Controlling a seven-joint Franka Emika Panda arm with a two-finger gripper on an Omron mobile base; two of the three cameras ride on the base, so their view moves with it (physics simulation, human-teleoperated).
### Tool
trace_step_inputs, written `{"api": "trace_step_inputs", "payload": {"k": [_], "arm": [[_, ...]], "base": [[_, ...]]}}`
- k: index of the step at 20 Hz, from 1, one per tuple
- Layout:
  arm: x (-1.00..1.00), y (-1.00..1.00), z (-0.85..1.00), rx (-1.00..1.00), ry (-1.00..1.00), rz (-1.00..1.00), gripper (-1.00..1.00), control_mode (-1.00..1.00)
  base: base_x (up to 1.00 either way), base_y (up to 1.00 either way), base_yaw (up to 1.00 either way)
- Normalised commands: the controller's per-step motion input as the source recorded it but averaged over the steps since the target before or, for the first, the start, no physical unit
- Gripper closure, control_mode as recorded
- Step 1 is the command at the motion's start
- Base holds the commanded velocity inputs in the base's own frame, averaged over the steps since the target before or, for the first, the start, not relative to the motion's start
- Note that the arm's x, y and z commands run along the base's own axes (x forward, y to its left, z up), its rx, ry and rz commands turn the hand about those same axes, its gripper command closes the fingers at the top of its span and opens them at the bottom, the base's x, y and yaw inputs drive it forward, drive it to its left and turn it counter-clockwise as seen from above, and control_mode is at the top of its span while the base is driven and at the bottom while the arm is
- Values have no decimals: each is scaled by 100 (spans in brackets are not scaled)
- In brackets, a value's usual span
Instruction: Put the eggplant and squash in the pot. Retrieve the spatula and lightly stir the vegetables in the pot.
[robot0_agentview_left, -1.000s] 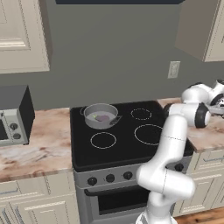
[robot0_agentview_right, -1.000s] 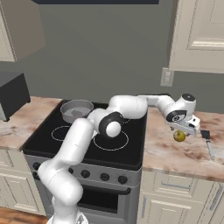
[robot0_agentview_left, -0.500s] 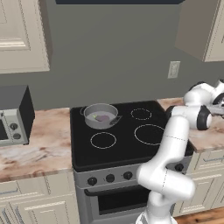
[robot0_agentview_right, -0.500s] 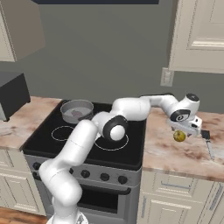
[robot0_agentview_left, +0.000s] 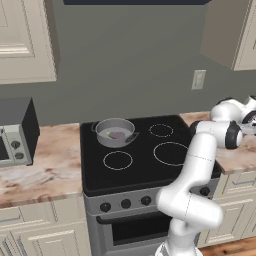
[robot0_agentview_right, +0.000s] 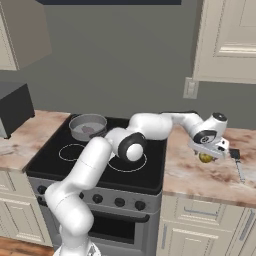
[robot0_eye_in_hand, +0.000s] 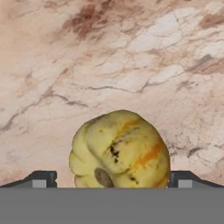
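The yellow-green squash (robot0_agentview_right: 205, 158) lies on the marble counter to the right of the stove. My gripper (robot0_agentview_right: 208, 151) hangs right over it, open. In the hand view the squash (robot0_eye_in_hand: 120, 148) sits between my two fingertips (robot0_eye_in_hand: 40, 179), which stand wide on either side of it without touching; the gripper (robot0_eye_in_hand: 112, 181) is low around it. The grey pot (robot0_agentview_left: 100, 131) stands on the stove's back left burner with the purple eggplant (robot0_agentview_left: 118, 134) inside. From the right, the pot (robot0_agentview_right: 75, 126) and the eggplant (robot0_agentview_right: 89, 129) show too. The spatula (robot0_agentview_right: 239, 165) lies on the counter just right of the squash.
A black glass stove top (robot0_agentview_left: 150, 160) lies between the pot and the squash. A microwave (robot0_agentview_left: 15, 132) stands on the left counter. A wall outlet (robot0_agentview_right: 189, 88) is behind the right counter, with upper cabinets (robot0_agentview_right: 227, 40) above.
The hand has sunk a little toward the squash and shifted slightly right. The squash, pot and spatula have stayed where they were, and the jaws have stayed wide.
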Motion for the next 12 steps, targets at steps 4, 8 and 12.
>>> {"api": "trace_step_inputs", "payload": {"k": [4,8,12], "arm": [[-1,0,-33,-2,0,2,-100,-100],[0,0,-4,0,0,0,-100,-100],[0,0,0,0,0,0,-100,-100]], "base": [[0,0,0],[0,0,0],[0,0,0]]}}
